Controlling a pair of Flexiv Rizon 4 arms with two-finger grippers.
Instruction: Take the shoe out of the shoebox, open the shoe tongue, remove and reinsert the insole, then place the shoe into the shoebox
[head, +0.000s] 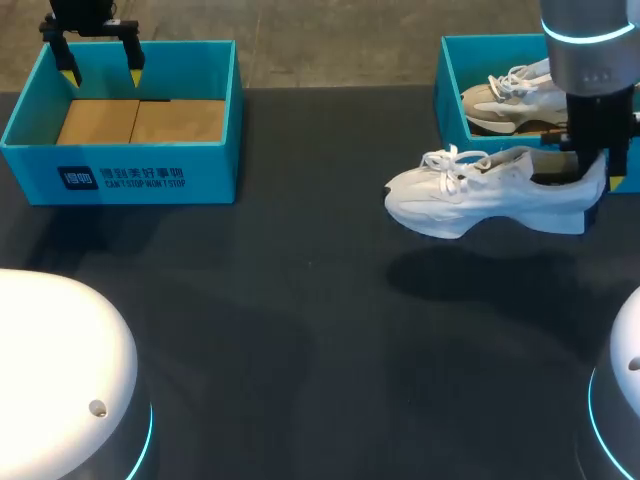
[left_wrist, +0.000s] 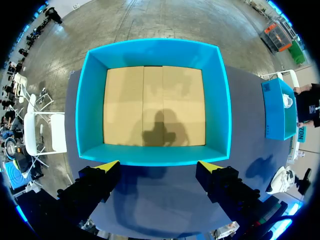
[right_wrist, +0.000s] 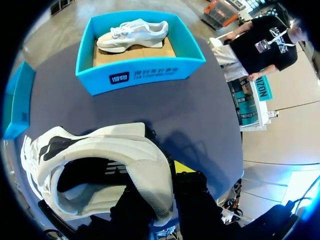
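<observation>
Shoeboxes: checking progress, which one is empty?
The left shoebox, below the left gripper, shows only bare cardboard; the right shoebox holds a white shoe.

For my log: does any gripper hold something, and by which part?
The right gripper holds the white shoe by its heel collar; the left gripper, open, holds nothing.

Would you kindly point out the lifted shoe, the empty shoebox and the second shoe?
lifted shoe (head: 480, 195): head view, side of its midfoot.
empty shoebox (head: 205, 172): head view, its front wall.
second shoe (right_wrist: 132, 34): right wrist view, its upper.
</observation>
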